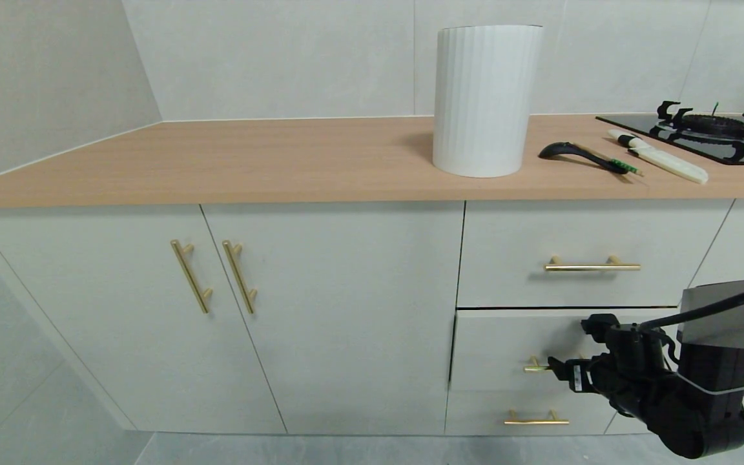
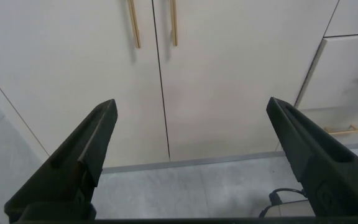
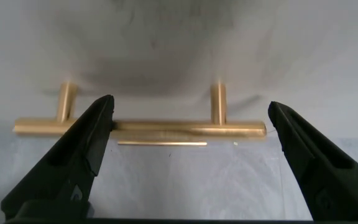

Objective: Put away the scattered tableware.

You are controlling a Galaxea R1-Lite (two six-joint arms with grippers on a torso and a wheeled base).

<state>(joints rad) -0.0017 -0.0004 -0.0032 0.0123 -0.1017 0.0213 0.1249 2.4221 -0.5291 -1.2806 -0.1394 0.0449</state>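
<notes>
While the right gripper (image 3: 190,104) holds its fingers wide at the middle drawer's brass handle (image 3: 166,129), a black ladle (image 1: 582,155) and a white knife (image 1: 659,157) lie near the table's (image 1: 217,161) right edge, beside a white ribbed canister (image 1: 485,100). The left gripper (image 2: 191,102) also has its fingers wide.

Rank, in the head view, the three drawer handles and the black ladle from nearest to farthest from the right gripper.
From the right gripper:
1. The middle drawer handle, directly before it.
2. The bottom drawer handle, just below.
3. The top drawer handle, above.
4. The black ladle, up on the counter.
</notes>
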